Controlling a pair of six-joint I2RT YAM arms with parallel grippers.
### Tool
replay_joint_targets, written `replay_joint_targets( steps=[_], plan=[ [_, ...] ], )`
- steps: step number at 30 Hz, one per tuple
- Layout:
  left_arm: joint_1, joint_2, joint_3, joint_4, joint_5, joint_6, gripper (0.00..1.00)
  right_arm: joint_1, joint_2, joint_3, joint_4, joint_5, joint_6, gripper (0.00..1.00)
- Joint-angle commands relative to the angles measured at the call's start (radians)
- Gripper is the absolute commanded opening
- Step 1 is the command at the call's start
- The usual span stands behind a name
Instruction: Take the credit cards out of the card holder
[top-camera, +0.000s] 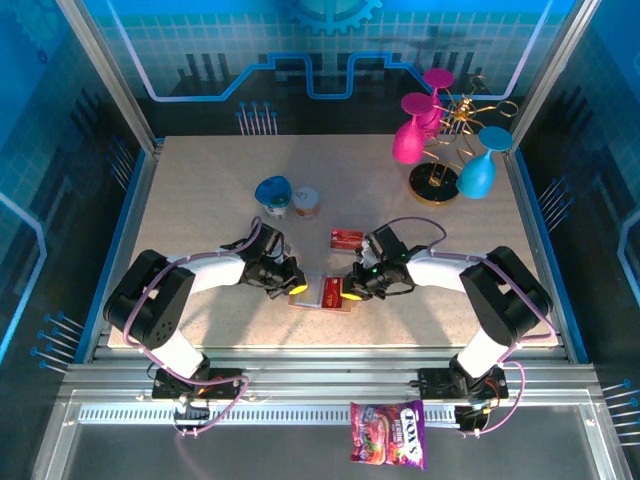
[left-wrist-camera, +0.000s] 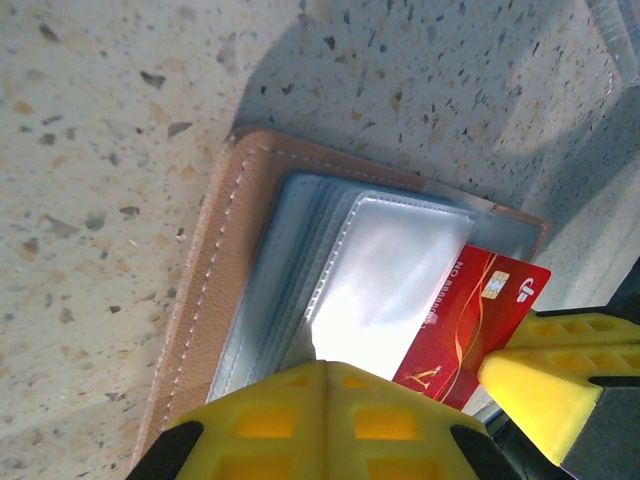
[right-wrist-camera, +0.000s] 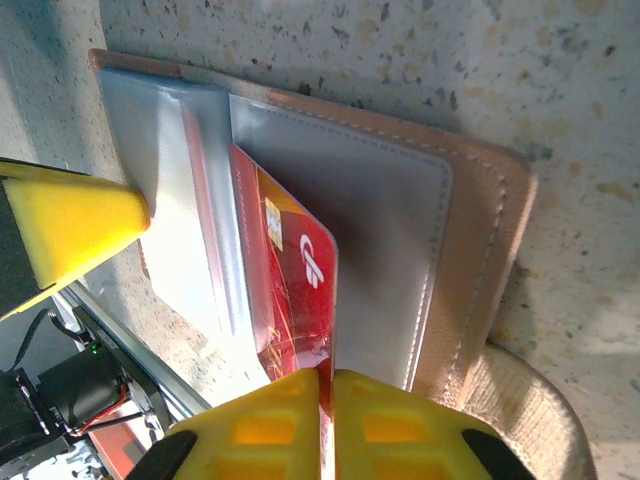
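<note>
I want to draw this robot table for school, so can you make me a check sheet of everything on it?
Surface: speckled beige table, no spills seen.
Job's things: card holder lies open; red card sticks partway out; another card lies on the table.
Clutter: blue-topped cup, pale cup, goblet rack, candy bag on the front ledge.
Grippers: left gripper fingers shut at the holder's clear sleeves; right gripper fingers slightly open at the red card.
Cables: purple cables loop along both arms.
Surroundings: blue walls.
</note>
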Motion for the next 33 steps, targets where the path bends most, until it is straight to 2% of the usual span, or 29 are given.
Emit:
replay_joint_targets(
  steps=[1,11,19,26,33],
  plan=[
    [-0.004,0.008,0.019,-0.052,-0.026,0.026,0.06,-0.002,-0.015,0.023,0.011,-0.02,0.02,0.14],
    [-0.005,0.005,0.023,-0.053,-0.023,0.026,0.07,0.019,-0.003,0.054,-0.01,-0.017,0.026,0.14],
    [-0.005,-0.026,0.021,-0.061,-0.029,0.022,0.09,0.036,0.025,0.102,-0.046,0.001,0.009,0.09],
    [-0.002,-0.077,0.016,-0.081,-0.059,0.022,0.21,0.044,0.043,0.158,-0.102,0.023,-0.02,0.07],
    [0.012,-0.129,0.004,-0.119,-0.105,0.035,0.27,0.05,0.057,0.19,-0.134,0.03,-0.038,0.06]
  ],
)
